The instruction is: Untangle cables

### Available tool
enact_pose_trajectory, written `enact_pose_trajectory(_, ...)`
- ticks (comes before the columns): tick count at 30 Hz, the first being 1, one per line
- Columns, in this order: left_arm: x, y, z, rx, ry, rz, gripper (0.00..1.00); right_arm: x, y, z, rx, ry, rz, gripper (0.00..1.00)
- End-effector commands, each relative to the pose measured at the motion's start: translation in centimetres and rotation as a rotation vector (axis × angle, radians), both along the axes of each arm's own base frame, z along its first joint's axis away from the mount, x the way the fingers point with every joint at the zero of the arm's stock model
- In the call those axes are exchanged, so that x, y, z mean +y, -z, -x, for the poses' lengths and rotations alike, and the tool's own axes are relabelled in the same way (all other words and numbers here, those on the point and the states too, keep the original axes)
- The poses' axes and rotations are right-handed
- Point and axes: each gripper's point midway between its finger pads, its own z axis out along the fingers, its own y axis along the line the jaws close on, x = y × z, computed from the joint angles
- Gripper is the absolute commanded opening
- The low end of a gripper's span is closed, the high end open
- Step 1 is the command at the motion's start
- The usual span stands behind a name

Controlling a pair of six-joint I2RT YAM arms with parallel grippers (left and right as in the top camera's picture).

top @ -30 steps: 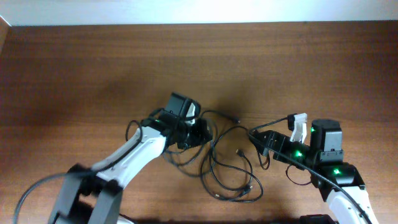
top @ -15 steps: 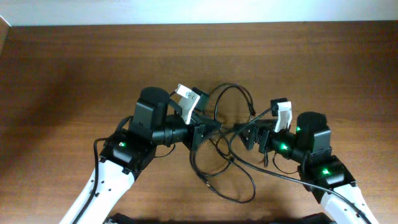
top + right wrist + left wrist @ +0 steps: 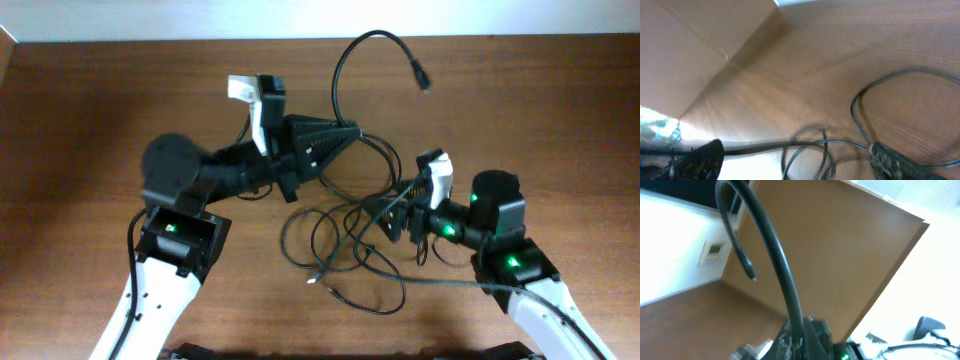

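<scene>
Pulling hard on the held cable (image 3: 340,60) looks risky. Its lower run drops from the left gripper (image 3: 345,132) back into the heap of cables (image 3: 345,255) on the table (image 3: 110,90), where loops cross one another close to the right gripper (image 3: 392,215). If one of those loops is threaded around it, a strong pull would likely tighten the crossing into a knot. It could also drag the whole heap over the wood instead of freeing one cord. The free end arches high in the air with its plug (image 3: 424,84) hanging beyond the arch. A quick move could flick it back onto the heap and add a new crossing. So thin a cord may also slip out of the pinch under a sharp tug.

The left gripper is closed tight on that cable. In the left wrist view its fingers (image 3: 815,332) are pressed together, and the cord rises from between them, bends over and ends in the plug. The right gripper is raised over the heap. In its own view its fingers (image 3: 887,161) stand well apart, with a cord running across the gap and reaching one pad. Nothing looks clamped there, so I judge it open and only touching the cord.
</scene>
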Motion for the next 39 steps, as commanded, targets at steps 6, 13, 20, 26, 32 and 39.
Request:
enact_pose_trajectory(6, 1.1, -3.6, 2.8, -0.051, 0.113, 0.037, 0.0, 1.7, -0.3, -5.0, -0.122, 0.147, 0.0, 0.33)
enact_pose_trajectory(13, 5.9, -3.0, -0.4, -0.006, -0.014, 0.007, 0.0, -0.5, -7.4, -7.3, -0.243, 0.187, -0.113, 0.06)
enact_pose_trajectory(20, 7.4, -3.4, -1.9, -0.011, -0.107, 0.032, 0.0, 2.4, 1.8, -2.8, 0.04, 0.007, 0.103, 0.41)
enact_pose_trajectory(26, 7.5, -3.6, -2.2, -0.013, -0.13, 0.044, 0.0, 5.7, 10.9, -4.5, 0.044, 0.083, 0.372, 0.74)
enact_pose_trajectory(32, 8.6, -3.1, -2.7, -0.006, -0.152, 0.026, 0.0, 7.0, 10.3, -8.4, -0.077, 0.192, 0.311, 0.04)
enact_pose_trajectory(39, 11.7, 2.6, -5.6, 0.115, -0.287, -0.11, 0.0, 3.1, -15.2, -7.2, -0.557, 0.32, 0.171, 0.04)
